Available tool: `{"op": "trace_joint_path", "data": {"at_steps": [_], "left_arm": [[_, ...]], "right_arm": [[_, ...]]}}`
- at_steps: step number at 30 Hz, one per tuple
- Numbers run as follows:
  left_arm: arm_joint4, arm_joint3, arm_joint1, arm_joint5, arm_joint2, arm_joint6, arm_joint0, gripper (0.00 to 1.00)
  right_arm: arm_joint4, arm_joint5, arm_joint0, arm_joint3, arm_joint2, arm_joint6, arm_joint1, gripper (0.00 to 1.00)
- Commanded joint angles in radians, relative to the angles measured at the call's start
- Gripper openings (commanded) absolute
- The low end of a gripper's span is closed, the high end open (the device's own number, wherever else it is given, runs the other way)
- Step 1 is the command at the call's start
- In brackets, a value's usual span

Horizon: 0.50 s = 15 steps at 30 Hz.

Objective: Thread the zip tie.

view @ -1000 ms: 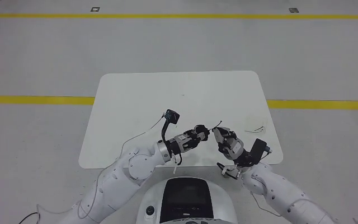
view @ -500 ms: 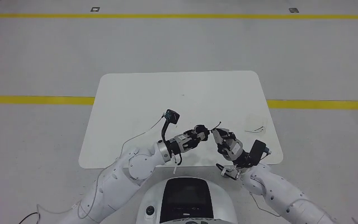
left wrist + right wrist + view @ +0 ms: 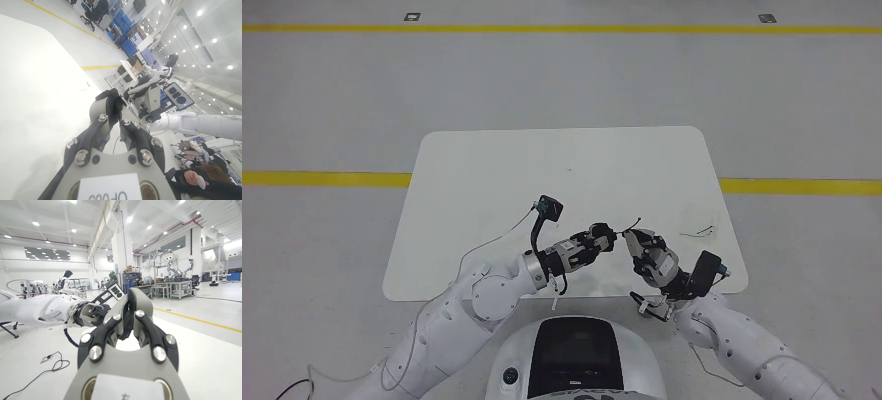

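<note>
The left hand [image 3: 607,237] and the right hand [image 3: 631,240] are both closed, apparently pinching the zip tie [image 3: 633,221] between them; threading seems unfinished.

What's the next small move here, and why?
Probably ease the right gripper slightly away from the left gripper, drawing the zip tie through. Both are shut, tip to tip over the table; the tie's loose strand arcs between them, threading too small to judge.

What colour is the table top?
The table is plain white; the top view shows it best.
</note>
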Motion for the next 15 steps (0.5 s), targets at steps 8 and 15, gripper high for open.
{"op": "trace_joint_path", "data": {"at_steps": [8, 15], "left_arm": [[0.000, 0.000, 0.000, 0.000, 0.000, 0.000, 0.000, 0.00], [0.000, 0.000, 0.000, 0.000, 0.000, 0.000, 0.000, 0.00]], "right_arm": [[-0.001, 0.000, -0.001, -0.002, -0.001, -0.015, 0.001, 0.00], [-0.007, 0.000, -0.001, -0.001, -0.002, -0.025, 0.003, 0.00]]}}
